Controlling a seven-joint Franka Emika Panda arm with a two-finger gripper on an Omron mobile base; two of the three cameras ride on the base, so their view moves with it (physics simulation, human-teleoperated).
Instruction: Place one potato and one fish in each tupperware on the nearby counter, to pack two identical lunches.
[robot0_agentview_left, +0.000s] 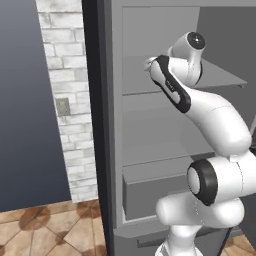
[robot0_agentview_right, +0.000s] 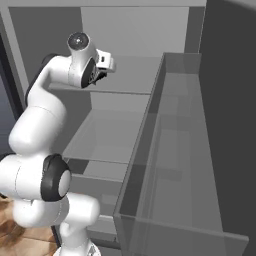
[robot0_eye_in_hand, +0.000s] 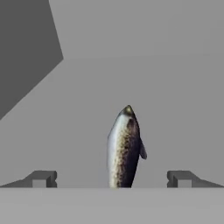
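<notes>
We find the arm reaching into an open grey fridge (robot0_agentview_left: 150, 165) with plain grey shelves; beside the fridge stands a white brick wall (robot0_agentview_left: 67, 100), with tiled brown floor (robot0_agentview_left: 45, 230) at its foot. In the hand view, a fish (robot0_eye_in_hand: 124, 146) lies on a flat grey fridge shelf (robot0_eye_in_hand: 153, 87), its silver-and-speckled body pointing away from the camera. The pincer (robot0_eye_in_hand: 112, 178) is released, its jaws standing wide apart. The fish lies between the two dark fingertips (robot0_eye_in_hand: 43, 178), roughly midway, well clear of each and touching neither. We cannot tell how far the tips stand above the shelf. In the right base view the gripper end sits at the upper shelf of the fridge, near the open fridge door (robot0_agentview_right: 180, 165).
</notes>
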